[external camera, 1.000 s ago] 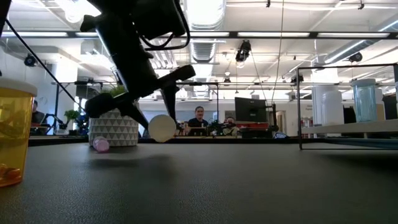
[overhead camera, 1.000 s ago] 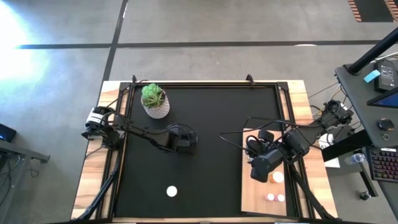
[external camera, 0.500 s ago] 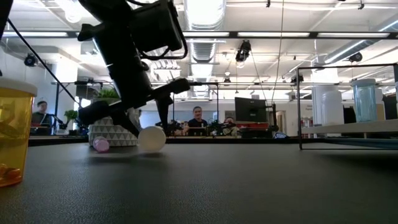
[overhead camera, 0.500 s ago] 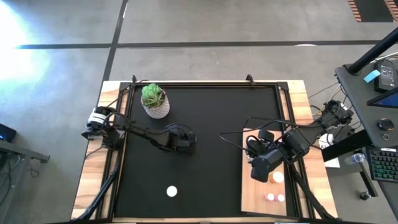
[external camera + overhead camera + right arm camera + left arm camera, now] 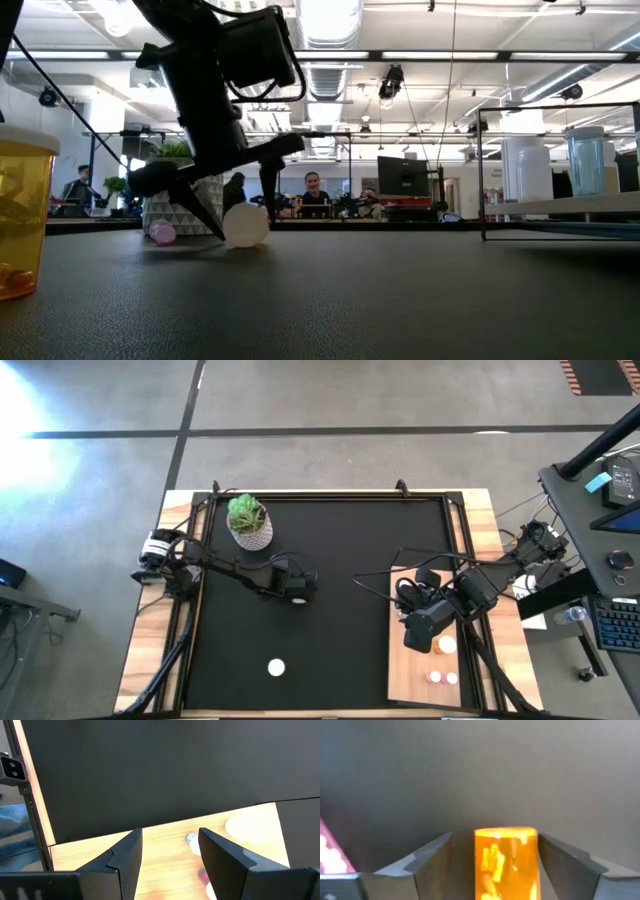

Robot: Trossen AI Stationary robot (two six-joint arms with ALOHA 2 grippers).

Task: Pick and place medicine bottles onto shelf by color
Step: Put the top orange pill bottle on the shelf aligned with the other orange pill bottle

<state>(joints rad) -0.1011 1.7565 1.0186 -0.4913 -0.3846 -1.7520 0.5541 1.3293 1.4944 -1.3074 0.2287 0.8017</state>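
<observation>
Medicine bottles are split between the two halves of the desk, and the one that matters right now is an amber bottle (image 5: 506,862) lying on the black mat (image 5: 340,560) between the fingers of the left gripper (image 5: 297,592). A second ago those jaws stood narrower around it and carried it just clear of the mat; now they have spread wide, with a gap showing on each side of the bottle in the left wrist view, and its white cap (image 5: 245,224) rests on the mat in the low view. So the bottle looks released, set down near the middle of the mat, well apart from the shelf (image 5: 432,680). That reads as a drop or a re-grip, not a finished placement.

A pink bottle (image 5: 161,233) lies near the potted plant (image 5: 248,520), and another white-capped bottle (image 5: 276,669) stands toward the mat's near edge.

The right gripper (image 5: 418,632) hangs over the shelf unchanged, jaws partly apart and empty, with a few bottles (image 5: 441,678) already on the board.
</observation>
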